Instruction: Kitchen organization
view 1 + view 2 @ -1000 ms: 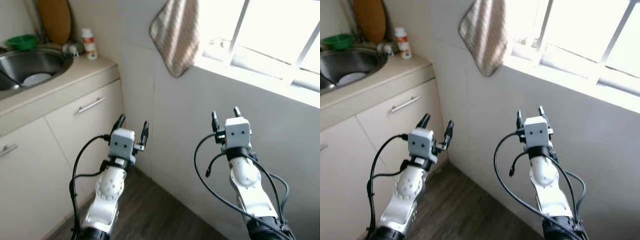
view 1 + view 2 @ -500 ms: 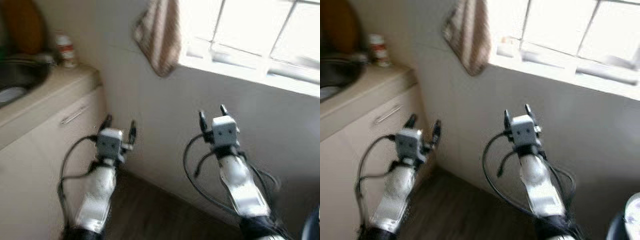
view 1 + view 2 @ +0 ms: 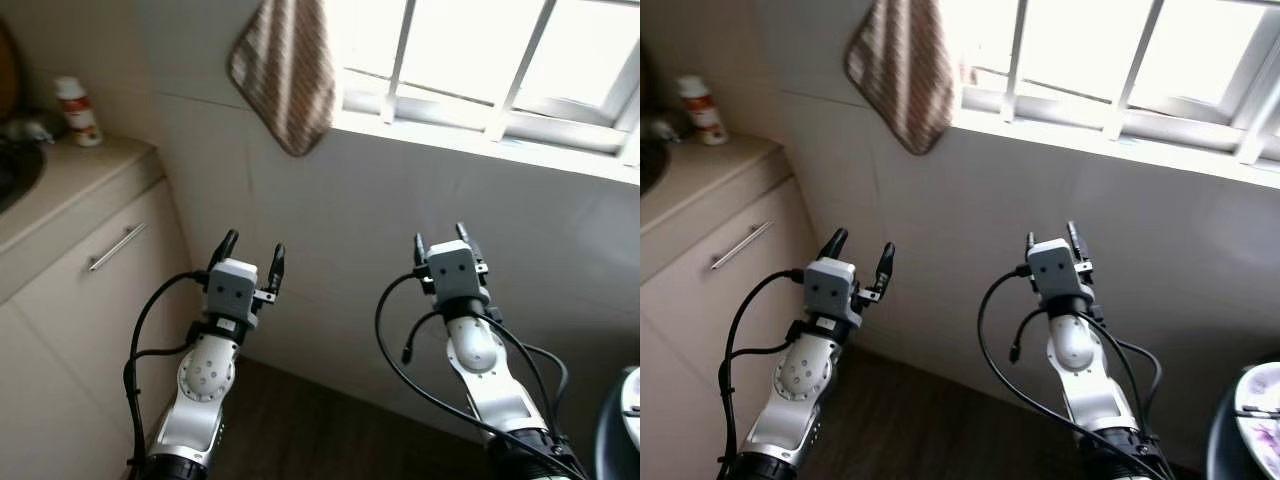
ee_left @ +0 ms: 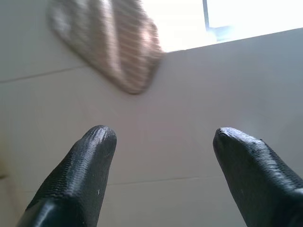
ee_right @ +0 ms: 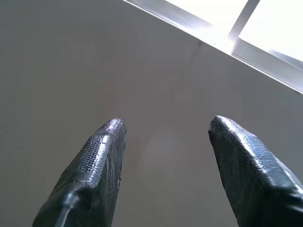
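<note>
- Task's thing not obvious for "kitchen organization"; likeliest candidate is the striped dish towel (image 3: pixel 283 72), hanging on the tiled wall (image 3: pixel 400 250) at upper left-centre of the head view, its lower corner drooping just below the window sill (image 3: pixel 480 140); it also shows in the left wrist view (image 4: pixel 113 52), ahead of and above the fingers.
- Handling, as a judgement: soft, light, limp cloth; not fragile, not slippery; will sag and fold when lifted; best pinched at the low hanging corner or a side edge, then lifted up off whatever holds it; the hook or peg itself is out of frame, can't tell how it is hung.
- Left gripper (image 3: pixel 250 255) at lower left-centre, raised w/ fingers spread apart and nothing between them; well below the towel, not touching.
- Right gripper (image 3: pixel 444 240) at lower right-centre, fingers likewise parted and empty; pointed at bare wall under the sill.
- Other candidate: small white bottle w/ red label (image 3: pixel 77 97) on the countertop (image 3: pixel 90 175) at far left, near the sink edge; rigid, light, likely easy to tip; grip round the body.
- Below the counter, a cabinet drawer w/ bar handle (image 3: pixel 117 246).
- Dark wood floor (image 3: pixel 300 430) at bottom; barred window (image 3: pixel 500 50) across the upper right; edge of a patterned plate (image 3: pixel 1260 410) at lower right corner.
</note>
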Motion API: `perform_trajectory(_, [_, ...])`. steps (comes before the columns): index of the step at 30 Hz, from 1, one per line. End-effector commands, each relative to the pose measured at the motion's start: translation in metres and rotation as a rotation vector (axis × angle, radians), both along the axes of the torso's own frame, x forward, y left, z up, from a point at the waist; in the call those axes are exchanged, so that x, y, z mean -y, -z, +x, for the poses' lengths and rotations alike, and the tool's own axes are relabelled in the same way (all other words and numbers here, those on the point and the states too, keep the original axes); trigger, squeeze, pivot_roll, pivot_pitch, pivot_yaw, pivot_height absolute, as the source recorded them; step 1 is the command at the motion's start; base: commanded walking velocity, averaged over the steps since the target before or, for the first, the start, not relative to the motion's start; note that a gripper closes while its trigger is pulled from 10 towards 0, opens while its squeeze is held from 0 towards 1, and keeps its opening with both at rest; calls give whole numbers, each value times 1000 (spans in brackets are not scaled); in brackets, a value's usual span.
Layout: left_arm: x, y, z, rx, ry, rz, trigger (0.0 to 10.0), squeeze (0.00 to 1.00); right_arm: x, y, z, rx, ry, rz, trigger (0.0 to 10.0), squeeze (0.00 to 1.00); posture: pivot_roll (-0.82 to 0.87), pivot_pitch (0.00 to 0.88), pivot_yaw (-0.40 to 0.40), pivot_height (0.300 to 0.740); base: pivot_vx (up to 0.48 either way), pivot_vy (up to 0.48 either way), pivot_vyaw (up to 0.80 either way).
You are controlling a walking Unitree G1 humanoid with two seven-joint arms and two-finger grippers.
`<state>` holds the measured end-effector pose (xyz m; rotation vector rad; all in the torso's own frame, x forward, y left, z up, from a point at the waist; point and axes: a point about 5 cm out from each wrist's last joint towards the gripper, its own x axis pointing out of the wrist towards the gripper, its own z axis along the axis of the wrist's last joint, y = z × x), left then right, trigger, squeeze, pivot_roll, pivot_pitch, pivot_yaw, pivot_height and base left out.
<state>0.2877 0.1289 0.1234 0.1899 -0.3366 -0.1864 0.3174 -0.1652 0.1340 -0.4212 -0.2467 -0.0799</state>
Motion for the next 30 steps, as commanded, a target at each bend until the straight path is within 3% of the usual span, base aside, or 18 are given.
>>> perform_trajectory(1, [1,0,0,-1,3,18,10000,0,2,4,0,-27,23,-11,10000,0,61,0,-23,740,0,0,-800])
perform_trajectory(8, [1,-1,-1,12,6,-11,10000,0,3,8,1,-50,38,-45,10000,0,58,0,-24,740,0,-97,-800])
perform_trajectory(23, [2,3,-1,-2,12,9,10000,0,5,15,1,-83,61,-151,10000,0,55,0,-22,740,0,0,-800])
perform_trajectory(30, [3,8,-1,-26,15,23,10000,0,5,25,0,-130,47,-256,10000,0,53,0,-23,740,0,0,-789])
